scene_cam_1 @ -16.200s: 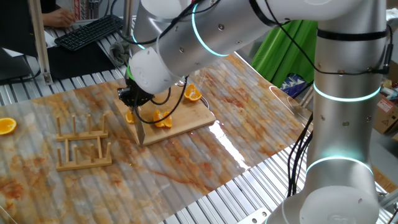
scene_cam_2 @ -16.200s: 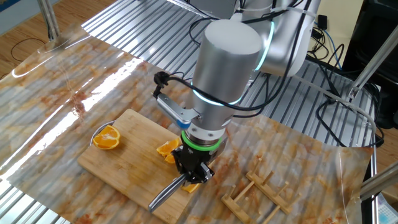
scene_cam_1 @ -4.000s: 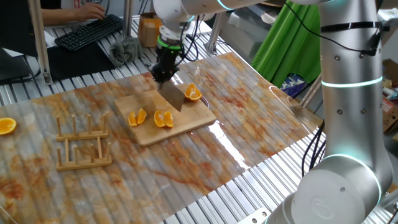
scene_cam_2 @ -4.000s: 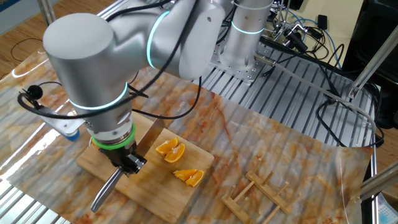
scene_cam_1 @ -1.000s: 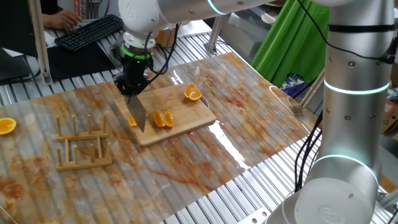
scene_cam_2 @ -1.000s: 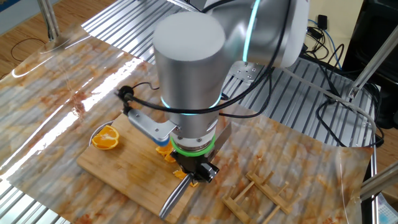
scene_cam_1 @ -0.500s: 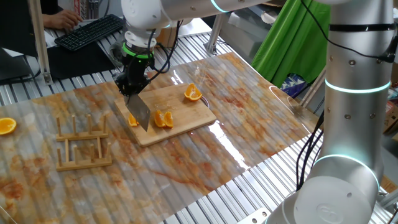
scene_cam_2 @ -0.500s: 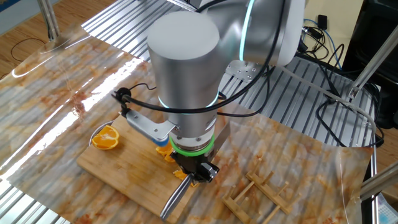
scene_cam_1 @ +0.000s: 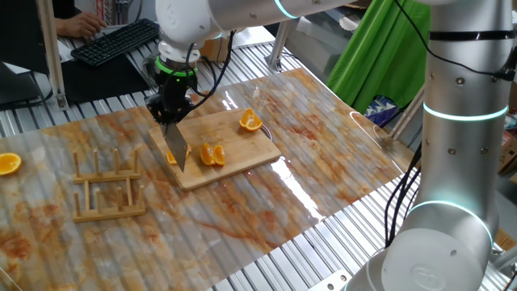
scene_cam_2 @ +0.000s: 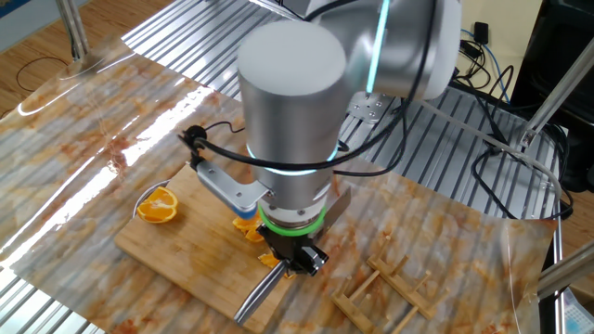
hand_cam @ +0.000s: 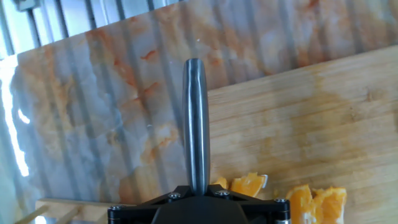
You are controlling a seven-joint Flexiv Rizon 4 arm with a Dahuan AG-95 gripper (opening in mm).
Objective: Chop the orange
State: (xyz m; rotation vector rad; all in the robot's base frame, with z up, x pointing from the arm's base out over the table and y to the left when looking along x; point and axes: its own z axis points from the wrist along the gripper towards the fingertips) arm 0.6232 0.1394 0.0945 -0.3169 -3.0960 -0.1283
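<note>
My one black claw (scene_cam_1: 170,109) points straight down over the near-left end of the single rectangular wooden chopping board (scene_cam_1: 242,149), its two fingers pressed tight on the handle of one steel knife (scene_cam_1: 176,149). The flat grey blade hangs below my grip, and in the hand view the knife's steel handle (hand_cam: 196,124) runs away from me, out past the board's edge and over the marbled sheet.

The orange (scene_cam_1: 212,153) I am chopping lies near the middle of the board as a small cluster of bright wedges with pale rind; I count about two in that clump, though the split between them is hard to read. One more sliver (scene_cam_1: 170,156) shows just left of the blade, partly hidden by it. In the hand view the pieces (hand_cam: 249,185) sit close beside my claw on the bare wood.

One rounder orange half (scene_cam_1: 250,121) rests at the far right part of the board, well apart from the wedges. A second orange half (scene_cam_1: 9,163) lies alone at the desk's left edge, off the board.

One wooden slotted rack (scene_cam_1: 107,187) with upright pegs stands on the marbled desk (scene_cam_1: 323,153), left of the board.
</note>
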